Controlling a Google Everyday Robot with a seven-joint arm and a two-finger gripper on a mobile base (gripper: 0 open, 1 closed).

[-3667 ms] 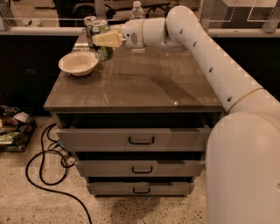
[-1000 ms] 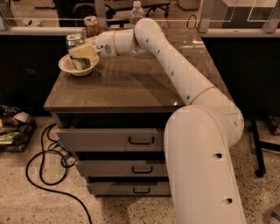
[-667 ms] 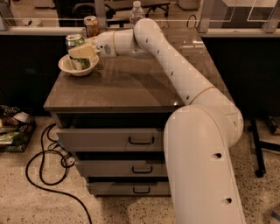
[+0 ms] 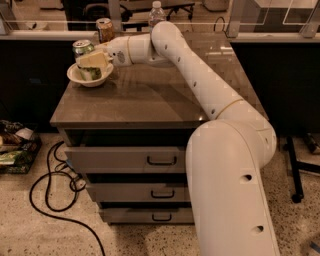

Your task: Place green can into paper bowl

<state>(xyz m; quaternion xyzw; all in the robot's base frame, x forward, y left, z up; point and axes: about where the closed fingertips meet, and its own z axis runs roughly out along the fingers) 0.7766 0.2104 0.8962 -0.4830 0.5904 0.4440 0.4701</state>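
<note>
The green can (image 4: pixel 82 47), with a silver top, stands upright with its base inside the cream-white paper bowl (image 4: pixel 74 77) at the far left corner of the table top. My gripper (image 4: pixel 93 61) reaches in from the right. Its pale fingers (image 4: pixel 94 59) are open around the can's middle and hide part of its body. The white arm stretches back across the table to the robot body at the lower right.
A gold-brown can (image 4: pixel 104 29) and a water bottle (image 4: pixel 156 11) stand at the table's back edge behind the bowl. The table (image 4: pixel 140 100) has three drawers (image 4: pixel 161 160) in front. A black cable (image 4: pixel 50 200) and clutter (image 4: pixel 12 147) lie on the floor at left.
Since 3.7 s ago the gripper has carried the green can left, from beside the bowl to inside it. Over the last second nothing has visibly moved.
</note>
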